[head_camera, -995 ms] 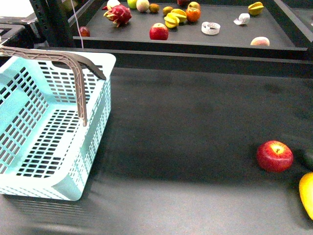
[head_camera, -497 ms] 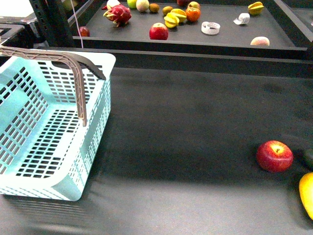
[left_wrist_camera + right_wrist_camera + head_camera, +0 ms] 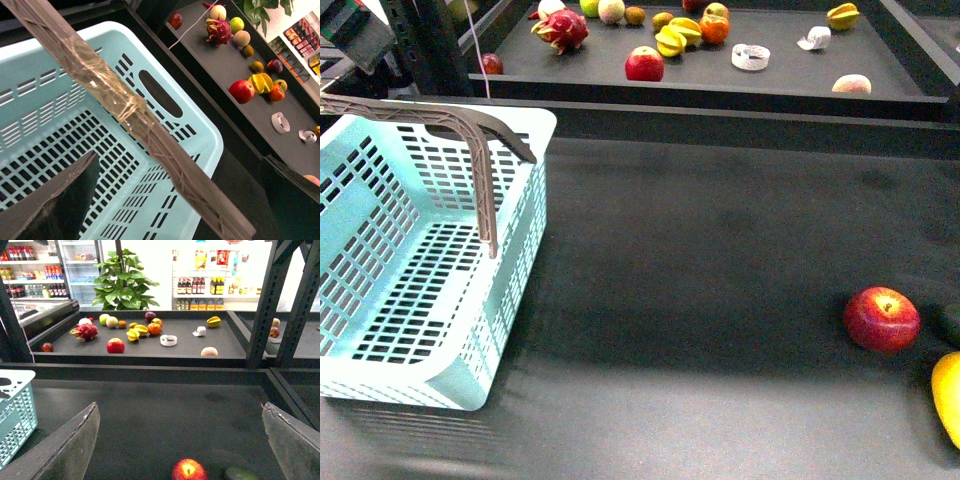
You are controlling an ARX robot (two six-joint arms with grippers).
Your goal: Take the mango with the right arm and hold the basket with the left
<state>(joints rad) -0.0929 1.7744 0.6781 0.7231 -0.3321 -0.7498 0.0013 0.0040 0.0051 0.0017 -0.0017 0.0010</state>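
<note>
The mango [image 3: 948,396] lies at the far right edge of the front view, cut off by the frame, just nearer than a red apple [image 3: 882,318]. The light blue basket [image 3: 525,130] stands at the left with its brown handle [image 3: 485,190] raised. In the left wrist view my left gripper [image 3: 175,200] is open above the basket [image 3: 200,145], and the handle [image 3: 125,107] runs across between its fingers [image 3: 55,205] without touching them. My right gripper [image 3: 180,447] is open and empty over the dark table. The apple [image 3: 188,470] lies just ahead of it, and the mango is out of that view.
A dark green fruit [image 3: 950,322] lies beside the apple. A raised dark shelf [image 3: 720,85] at the back carries a dragon fruit [image 3: 563,30], another apple [image 3: 644,65], star fruits [image 3: 672,40] and a tape roll [image 3: 751,57]. A metal post [image 3: 267,305] stands at the right.
A dark part of an arm has come into the top left corner of the front view. Basket, apple and mango have not moved.
</note>
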